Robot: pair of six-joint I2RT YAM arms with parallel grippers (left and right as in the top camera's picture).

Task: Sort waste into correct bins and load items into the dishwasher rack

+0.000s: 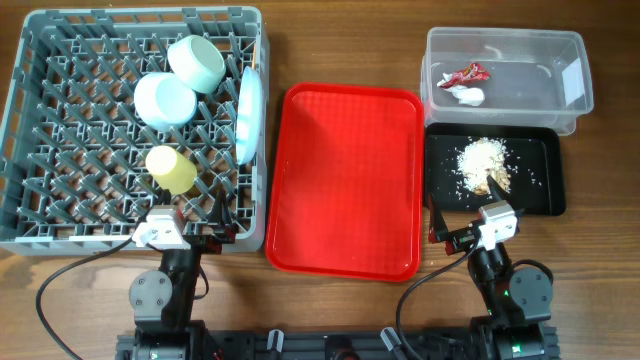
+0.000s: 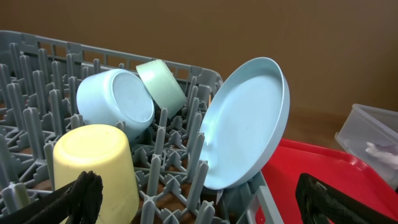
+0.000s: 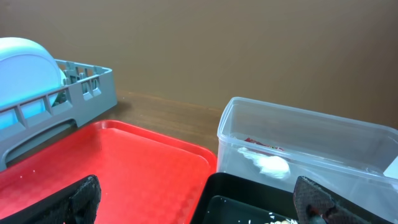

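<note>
My left jaws, right jaws both spread, empty, raised at near bench edge. Plate (image 1: 248, 115), bowls (image 1: 165, 100), cup (image 1: 171, 169) in rack (image 1: 15, 130). Wrapper (image 1: 467, 73), tissue (image 1: 465, 94) in tub (image 1: 580, 85). Scraps (image 1: 483, 160) on black tray (image 1: 545, 185). Red tray (image 1: 345, 180) bare. Judge sorting near done. Fork not seen; next move: find it first.

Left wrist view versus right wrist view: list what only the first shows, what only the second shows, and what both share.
Only the left wrist view: the yellow cup among the pegs, with a pale bowl and a green bowl behind it. Only the right wrist view: the black tray and the red wrapper inside the clear tub. Both: the blue plate standing on edge in the grey rack, the red tray, and that tub.
</note>
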